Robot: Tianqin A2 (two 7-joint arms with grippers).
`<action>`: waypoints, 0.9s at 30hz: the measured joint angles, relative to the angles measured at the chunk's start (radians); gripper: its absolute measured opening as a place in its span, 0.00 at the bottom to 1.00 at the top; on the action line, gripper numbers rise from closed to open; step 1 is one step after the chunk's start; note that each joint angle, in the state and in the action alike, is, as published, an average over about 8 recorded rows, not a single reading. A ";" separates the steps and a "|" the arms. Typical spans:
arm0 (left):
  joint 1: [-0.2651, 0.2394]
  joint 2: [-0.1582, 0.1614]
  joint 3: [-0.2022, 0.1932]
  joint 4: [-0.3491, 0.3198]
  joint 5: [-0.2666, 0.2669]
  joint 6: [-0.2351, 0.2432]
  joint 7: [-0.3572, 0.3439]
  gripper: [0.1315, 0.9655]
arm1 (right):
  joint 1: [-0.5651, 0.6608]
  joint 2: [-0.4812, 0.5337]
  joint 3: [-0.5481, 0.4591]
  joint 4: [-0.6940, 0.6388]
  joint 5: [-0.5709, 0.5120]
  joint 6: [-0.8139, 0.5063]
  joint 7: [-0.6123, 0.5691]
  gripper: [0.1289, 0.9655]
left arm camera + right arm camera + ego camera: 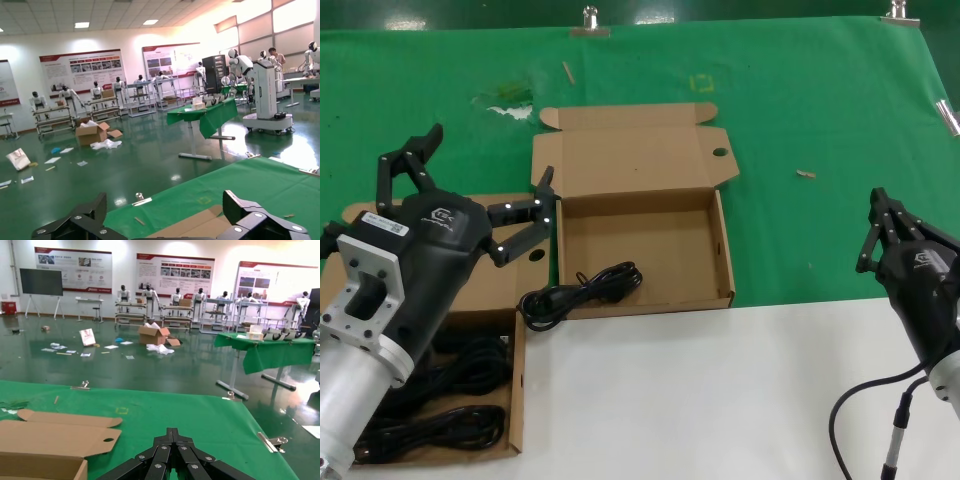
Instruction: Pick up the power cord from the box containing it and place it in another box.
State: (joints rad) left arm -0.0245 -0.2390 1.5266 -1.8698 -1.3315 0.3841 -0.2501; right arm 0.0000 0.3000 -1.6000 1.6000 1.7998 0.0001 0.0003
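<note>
A power cord (582, 290) lies across the front left corner of the open middle box (725, 250), its plug end hanging over the wall toward the left box (518, 390). The left box holds several more black cords (450, 425). My left gripper (490, 155) is open and empty, raised above the left box beside the middle box's left wall. In the left wrist view my left gripper (165, 210) frames the middle box's lid (200, 225). My right gripper (875, 200) is shut and empty, parked at the far right. The right wrist view shows my right gripper (172, 432) and the middle box's lid (50, 440).
Green cloth (820, 100) covers the far part of the table, with metal clips (590, 20) at its back edge and small scraps (805, 174). The near part is a white surface (720, 400). A black cable (860, 400) hangs from my right arm.
</note>
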 joint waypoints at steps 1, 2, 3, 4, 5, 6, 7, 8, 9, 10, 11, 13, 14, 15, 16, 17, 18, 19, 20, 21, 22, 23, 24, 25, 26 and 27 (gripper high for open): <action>0.000 -0.001 -0.002 -0.002 -0.003 0.000 -0.004 0.76 | 0.000 0.000 0.000 0.000 0.000 0.000 0.000 0.01; 0.001 -0.001 -0.003 -0.003 -0.004 0.000 -0.006 0.78 | 0.000 0.000 0.000 0.000 0.000 0.000 0.000 0.01; 0.001 -0.001 -0.004 -0.004 -0.006 -0.001 -0.007 0.80 | 0.000 0.000 0.000 0.000 0.000 0.000 0.000 0.01; 0.001 -0.002 -0.004 -0.003 -0.007 -0.002 -0.007 0.82 | 0.000 0.000 0.000 0.000 0.000 0.000 0.000 0.01; 0.001 -0.002 -0.004 -0.002 -0.009 -0.003 -0.007 0.85 | 0.000 0.000 0.000 0.000 0.000 0.000 0.000 0.01; 0.001 -0.002 -0.003 -0.001 -0.012 -0.005 -0.006 0.87 | 0.000 0.000 0.000 0.000 0.000 0.000 0.000 0.01; 0.001 -0.003 -0.003 0.000 -0.014 -0.007 -0.004 0.87 | 0.000 0.000 0.000 0.000 0.000 0.000 0.000 0.01; 0.001 -0.003 -0.002 0.003 -0.018 -0.010 -0.002 0.87 | 0.000 0.000 0.000 0.000 0.000 0.000 0.000 0.01; 0.002 -0.004 -0.002 0.005 -0.022 -0.014 0.000 0.87 | 0.000 0.000 0.000 0.000 0.000 0.000 0.000 0.01; 0.002 -0.004 -0.001 0.008 -0.027 -0.018 0.003 0.87 | 0.000 0.000 0.000 0.000 0.000 0.000 0.000 0.01; 0.002 -0.005 0.000 0.011 -0.031 -0.022 0.006 0.88 | 0.000 0.000 0.000 0.000 0.000 0.000 0.000 0.01; 0.003 -0.006 0.002 0.017 -0.042 -0.030 0.011 0.91 | 0.000 0.000 0.000 0.000 0.000 0.000 0.000 0.01; 0.003 -0.007 0.003 0.020 -0.047 -0.035 0.015 0.92 | 0.000 0.000 0.000 0.000 0.000 0.000 0.000 0.01; 0.003 -0.008 0.004 0.024 -0.053 -0.040 0.018 0.93 | 0.000 0.000 0.000 0.000 0.000 0.000 0.000 0.01; 0.004 -0.008 0.005 0.027 -0.059 -0.044 0.021 0.95 | 0.000 0.000 0.000 0.000 0.000 0.000 0.000 0.01; 0.004 -0.009 0.006 0.030 -0.065 -0.049 0.024 0.96 | 0.000 0.000 0.000 0.000 0.000 0.000 0.000 0.01; 0.004 -0.010 0.007 0.034 -0.071 -0.054 0.028 0.97 | 0.000 0.000 0.000 0.000 0.000 0.000 0.000 0.02; 0.004 -0.011 0.008 0.038 -0.077 -0.059 0.031 0.97 | 0.000 0.000 0.000 0.000 0.000 0.000 0.000 0.02; 0.005 -0.011 0.009 0.041 -0.083 -0.064 0.035 0.98 | 0.000 0.000 0.000 0.000 0.000 0.000 0.000 0.03; 0.005 -0.012 0.010 0.045 -0.089 -0.069 0.038 0.98 | 0.000 0.000 0.000 0.000 0.000 0.000 0.000 0.03; 0.005 -0.013 0.011 0.048 -0.095 -0.074 0.041 0.98 | 0.000 0.000 0.000 0.000 0.000 0.000 0.000 0.04; 0.006 -0.014 0.012 0.052 -0.101 -0.079 0.045 0.99 | 0.000 0.000 0.000 0.000 0.000 0.000 0.000 0.04; 0.006 -0.015 0.013 0.056 -0.107 -0.085 0.048 0.99 | 0.000 0.000 0.000 0.000 0.000 0.000 0.000 0.04; 0.006 -0.015 0.014 0.059 -0.113 -0.090 0.052 0.99 | 0.000 0.000 0.000 0.000 0.000 0.000 0.000 0.04; 0.007 -0.016 0.015 0.063 -0.120 -0.095 0.055 1.00 | 0.000 0.000 0.000 0.000 0.000 0.000 0.000 0.06; 0.007 -0.017 0.016 0.067 -0.126 -0.100 0.059 1.00 | 0.000 0.000 0.000 0.000 0.000 0.000 0.000 0.07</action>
State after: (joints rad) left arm -0.0176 -0.2560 1.5425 -1.8030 -1.4575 0.2841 -0.1913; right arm 0.0000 0.3000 -1.6000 1.6000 1.7999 0.0001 0.0002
